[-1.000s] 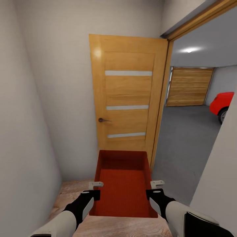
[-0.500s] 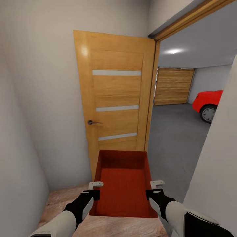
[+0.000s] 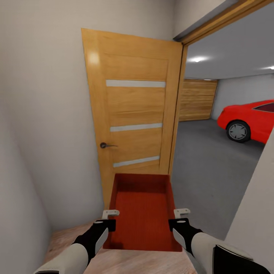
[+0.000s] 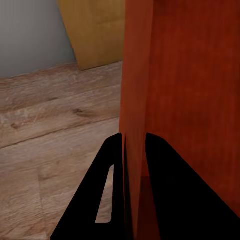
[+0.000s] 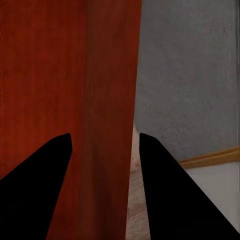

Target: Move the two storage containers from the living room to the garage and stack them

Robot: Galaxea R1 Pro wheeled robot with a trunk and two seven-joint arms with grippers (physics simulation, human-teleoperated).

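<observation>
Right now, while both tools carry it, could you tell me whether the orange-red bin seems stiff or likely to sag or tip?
The storage container looks stiff: its walls stay straight between the left tool and right tool. It is probably light, being open and seemingly empty. Tipping seems unlikely, since it is gripped on opposite side walls.

No lettering, label, brand or number can be read anywhere: not on the red bin (image 3: 142,213), the wooden door (image 3: 133,114) or the red car (image 3: 249,120).
</observation>
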